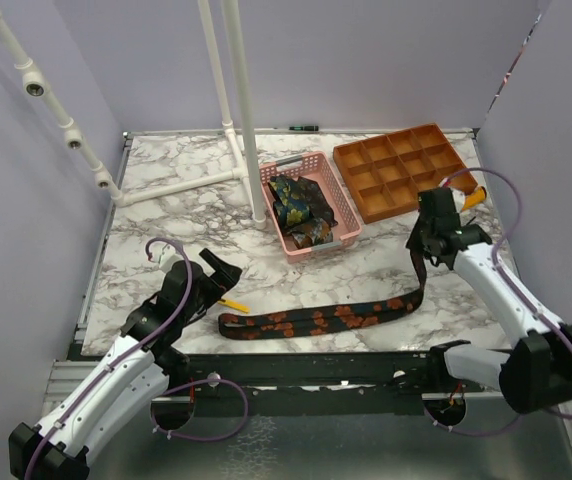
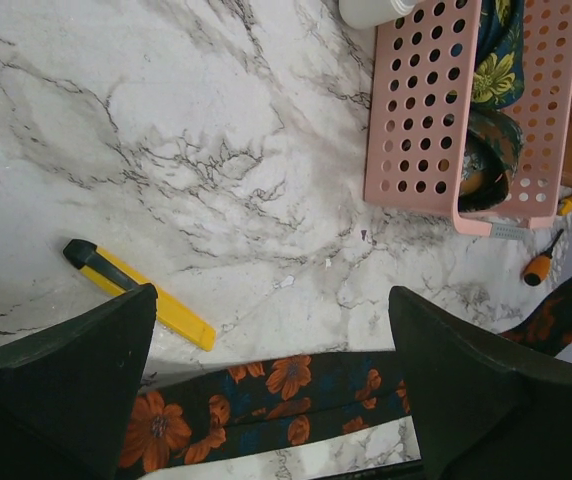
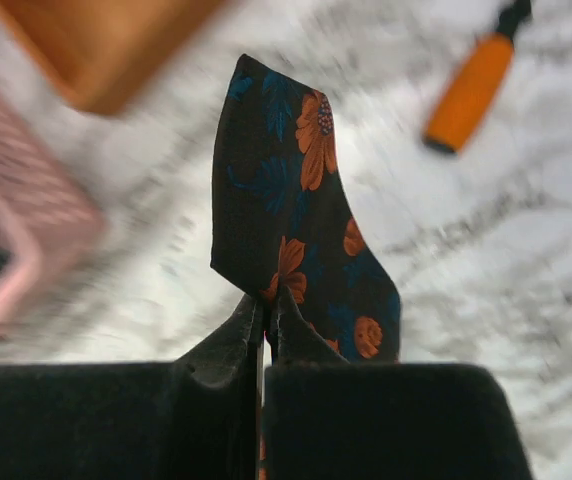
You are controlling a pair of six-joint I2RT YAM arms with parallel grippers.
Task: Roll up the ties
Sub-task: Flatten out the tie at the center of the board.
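Marble table (image 1: 166, 230), flower tie (image 1: 316, 320) end pinched in R end effector (image 3: 266, 305)

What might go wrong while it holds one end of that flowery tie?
The right gripper pinches only the tip of the tie, so the fabric may slip free. The yellow cutter lies beside the tie's other end, near the open left gripper, and might get grabbed instead.

Flowered tie (image 1: 316, 320): soft matt printed cloth. Tabletop (image 1: 186, 215): smooth marble-pattern surface, faint sheen. Basket (image 2: 416, 110): pink perforated plastic, smooth. Left gripper (image 2: 274, 295) fingers (image 2: 66, 390): matt black plastic.
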